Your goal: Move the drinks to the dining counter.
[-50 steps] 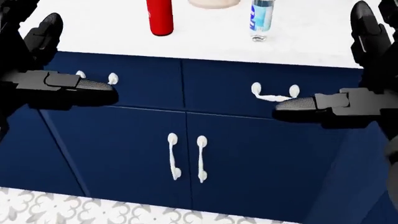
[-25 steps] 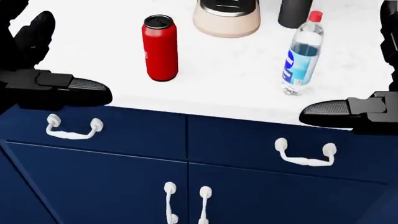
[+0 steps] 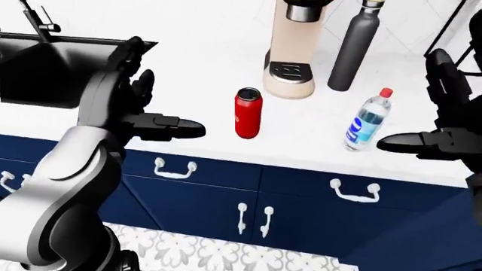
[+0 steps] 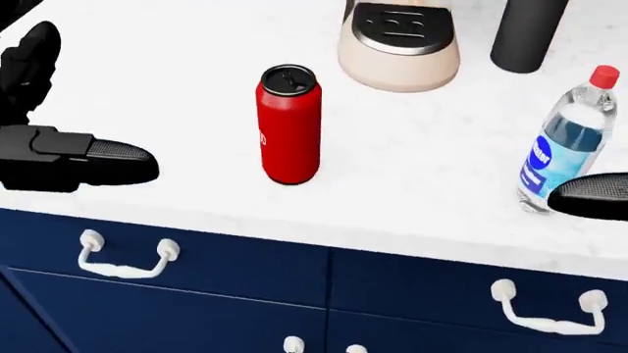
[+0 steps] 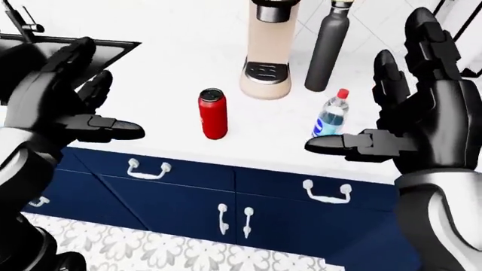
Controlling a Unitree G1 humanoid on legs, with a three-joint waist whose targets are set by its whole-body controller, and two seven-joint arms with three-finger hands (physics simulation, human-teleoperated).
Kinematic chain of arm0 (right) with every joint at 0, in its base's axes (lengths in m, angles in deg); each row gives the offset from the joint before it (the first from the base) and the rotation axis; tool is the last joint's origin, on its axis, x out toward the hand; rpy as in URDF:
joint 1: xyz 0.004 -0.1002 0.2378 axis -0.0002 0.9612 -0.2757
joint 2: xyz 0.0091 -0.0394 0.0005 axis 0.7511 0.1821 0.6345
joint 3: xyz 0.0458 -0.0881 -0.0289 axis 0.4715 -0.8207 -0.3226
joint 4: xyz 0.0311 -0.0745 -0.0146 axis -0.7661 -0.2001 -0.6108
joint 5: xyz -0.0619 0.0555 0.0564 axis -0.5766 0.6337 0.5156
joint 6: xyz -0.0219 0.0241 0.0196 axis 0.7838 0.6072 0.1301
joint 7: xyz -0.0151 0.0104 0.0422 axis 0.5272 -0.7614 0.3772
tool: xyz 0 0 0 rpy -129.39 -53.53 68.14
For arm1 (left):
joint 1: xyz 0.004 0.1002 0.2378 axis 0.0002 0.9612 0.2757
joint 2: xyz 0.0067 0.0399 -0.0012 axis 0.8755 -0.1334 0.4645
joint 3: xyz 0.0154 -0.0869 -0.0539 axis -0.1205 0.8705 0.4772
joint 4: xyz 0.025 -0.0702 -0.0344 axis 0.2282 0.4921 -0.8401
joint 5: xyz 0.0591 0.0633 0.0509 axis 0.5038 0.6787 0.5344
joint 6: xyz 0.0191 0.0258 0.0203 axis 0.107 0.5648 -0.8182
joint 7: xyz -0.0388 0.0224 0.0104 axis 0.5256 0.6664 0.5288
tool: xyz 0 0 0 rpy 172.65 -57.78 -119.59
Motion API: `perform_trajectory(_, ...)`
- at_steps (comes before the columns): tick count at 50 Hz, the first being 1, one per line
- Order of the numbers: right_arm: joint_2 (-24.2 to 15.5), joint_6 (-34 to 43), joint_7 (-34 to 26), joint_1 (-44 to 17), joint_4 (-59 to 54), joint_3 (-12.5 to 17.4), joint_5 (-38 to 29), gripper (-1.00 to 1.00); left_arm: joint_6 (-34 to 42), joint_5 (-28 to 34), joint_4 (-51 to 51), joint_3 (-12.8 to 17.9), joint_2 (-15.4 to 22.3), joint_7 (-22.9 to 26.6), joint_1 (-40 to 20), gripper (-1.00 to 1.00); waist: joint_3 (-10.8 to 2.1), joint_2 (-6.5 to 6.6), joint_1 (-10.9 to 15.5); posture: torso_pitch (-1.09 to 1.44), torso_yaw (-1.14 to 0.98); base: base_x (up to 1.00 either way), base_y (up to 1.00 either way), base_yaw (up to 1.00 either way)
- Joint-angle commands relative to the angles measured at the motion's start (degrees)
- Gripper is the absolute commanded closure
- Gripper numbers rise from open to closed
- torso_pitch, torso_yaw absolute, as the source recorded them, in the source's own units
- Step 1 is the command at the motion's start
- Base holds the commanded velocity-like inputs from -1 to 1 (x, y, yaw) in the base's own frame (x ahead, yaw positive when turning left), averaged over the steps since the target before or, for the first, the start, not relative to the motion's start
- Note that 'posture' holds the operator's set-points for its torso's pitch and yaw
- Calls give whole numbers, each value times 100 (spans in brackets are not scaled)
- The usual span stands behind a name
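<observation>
a red soda can (image 4: 288, 124) and a water bottle (image 4: 568, 142) stand on the white counter (image 4: 177, 88). left hand (image 3: 139, 107) and right hand (image 5: 407, 113) hover beside them — fingers spread, holding nothing. reaching step; next, close round one drink.

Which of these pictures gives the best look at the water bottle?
The left-eye view: the water bottle stands whole and unblocked there. In the head view it is larger, but the right hand covers its base. In the right-eye view it is smaller, beside that hand's thumb.
</observation>
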Motion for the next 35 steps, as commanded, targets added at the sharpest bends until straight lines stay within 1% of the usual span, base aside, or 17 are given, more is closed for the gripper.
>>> perform_trajectory(1, -199, -270, 153, -12, 110, 196, 201, -100, -197, 10, -133, -19, 9, 23, -220, -100, -161, -2, -106, 0, 0, 0, 0, -100)
perform_trajectory(2, -225, -288, 180, 8, 108, 202, 247, -100, -197, 18, -135, -20, 7, 26, -217, -100, -218, -65, -59, 0, 0, 0, 0, -100)
perform_trajectory(4, -250, -332, 209, 49, 107, 196, 282, -100, -204, 32, -129, -25, 8, 32, -215, -100, -75, -215, 9, 0, 0, 0, 0, -100)
perform_trajectory(6, -277, -418, 232, 106, 96, 136, 291, -100, -204, 47, -134, -31, -7, 42, -214, -100, -27, -420, -6, 0, 0, 0, 0, -100)
perform_trajectory(7, -289, -430, 250, 108, 96, 124, 308, -100, -219, 57, -128, -33, -9, 50, -205, -100, -260, -583, -57, 0, 0, 0, 0, -100)
perform_trajectory(8, -296, -437, 277, 104, 101, 102, 320, -100, -232, 68, -118, -29, -5, 61, -199, -100, -25, -494, -111, 0, 0, 0, 0, -92)
perform_trajectory(9, -306, -471, 283, 124, 106, 23, 247, -100, -236, 76, -119, -19, -2, 74, -193, -100, 135, -538, 47, 0, 0, 0, -2, 0)
perform_trajectory(10, -311, -487, 269, 139, 111, -82, 117, -100, -217, 77, -134, -5, -3, 78, -195, -100, 133, -478, -102, 0, 0, 0, 0, 0)
perform_trajectory(11, -269, -497, 237, 136, 103, -163, 30, -100, -234, 86, -134, 6, 6, 95, -172, -100, 103, -449, -88, 0, 0, 0, 0, 0)
perform_trajectory(14, -175, -405, 191, 14, 138, -355, -157, -100, -327, 159, -78, 41, 69, 139, -123, -100, 203, -435, -78, 0, 0, 0, 0, 0)
perform_trajectory(17, -53, -371, 104, -82, 147, -576, -395, -100, -312, 206, -48, 110, 169, 164, -159, -100, 147, -335, -113, 0, 0, 0, 0, 0)
perform_trajectory(18, -10, -363, 64, -100, 146, -623, -474, -100, -310, 203, -47, 145, 187, 182, -161, -100, 95, -249, -135, 0, 0, 0, 0, 0)
perform_trajectory(20, 63, -321, -3, -140, 165, -693, -607, -100, -300, 201, -67, 170, 209, 194, -149, -100, -88, 64, -187, 0, 0, 0, 0, 0)
perform_trajectory(21, 92, -275, -28, -179, 168, -715, -650, -100, -287, 205, -90, 153, 207, 191, -136, -100, 24, -226, -121, 0, 0, 0, 0, 0)
perform_trajectory(22, 115, -238, -61, -204, 174, -730, -692, -100, -302, 222, -98, 132, 202, 191, -116, -100, 0, -197, -101, 0, 0, 0, 0, 0)
perform_trajectory(26, 246, -376, -359, -141, 0, -947, -1205, -100, -314, 303, -119, 40, 164, 220, -113, -100, -68, -317, -9, 0, 0, 0, 0, 0)
perform_trajectory(35, 777, -940, -1158, -40, -798, -1438, -2827, -100, -203, 435, -182, 9, 81, 307, -186, -100, -144, -275, 3, 0, 0, 0, 0, 0)
